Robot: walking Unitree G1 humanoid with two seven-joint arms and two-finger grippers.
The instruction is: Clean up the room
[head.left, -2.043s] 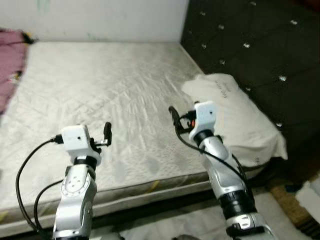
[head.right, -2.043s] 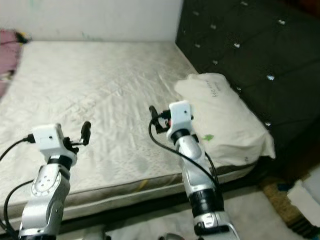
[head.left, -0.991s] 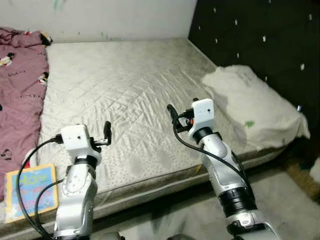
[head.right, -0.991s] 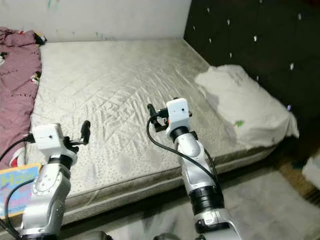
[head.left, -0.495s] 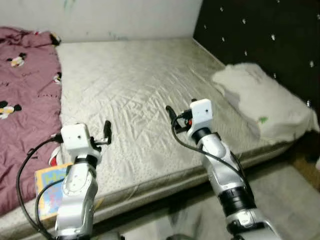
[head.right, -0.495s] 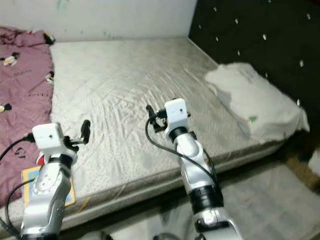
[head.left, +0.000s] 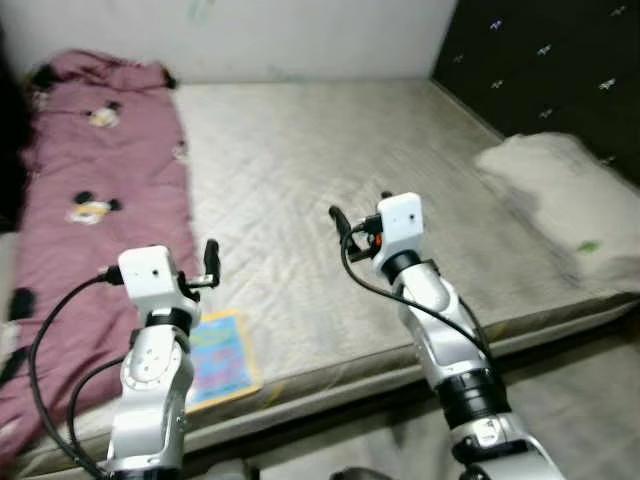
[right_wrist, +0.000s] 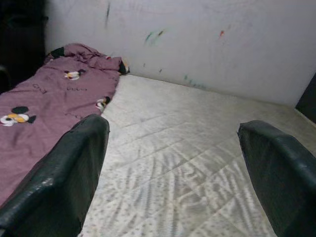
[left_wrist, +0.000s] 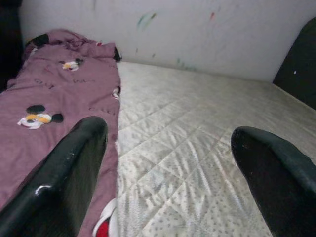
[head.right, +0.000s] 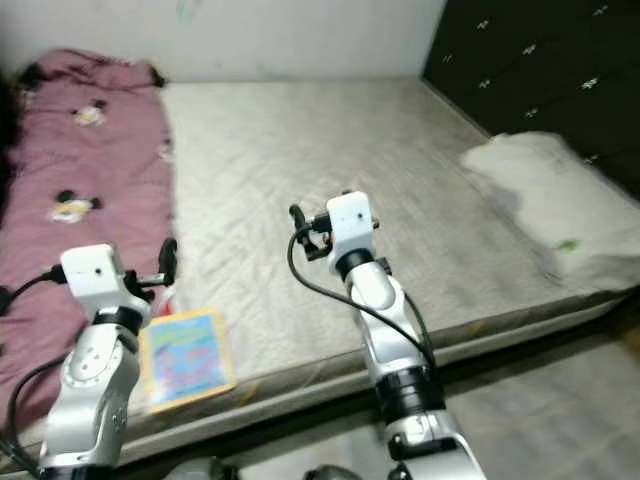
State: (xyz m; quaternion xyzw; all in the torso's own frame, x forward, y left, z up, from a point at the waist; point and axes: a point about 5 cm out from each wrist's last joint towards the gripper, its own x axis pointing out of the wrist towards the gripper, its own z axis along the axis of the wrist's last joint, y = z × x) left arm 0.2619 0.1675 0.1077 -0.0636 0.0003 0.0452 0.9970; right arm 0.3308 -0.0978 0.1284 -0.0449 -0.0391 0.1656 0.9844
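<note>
Both pincers, left pincer (head.left: 210, 262) and right pincer (head.left: 340, 222), hang with fingers apart and hold nothing above the mattress (head.left: 330, 170). The camera has swung left since a second ago: the pillow (head.left: 560, 190) now sits at right, the maroon blanket (head.left: 90, 220) fills upper left, and a picture book (head.left: 222, 355) lies at lower left, likely the next pickup.
</note>
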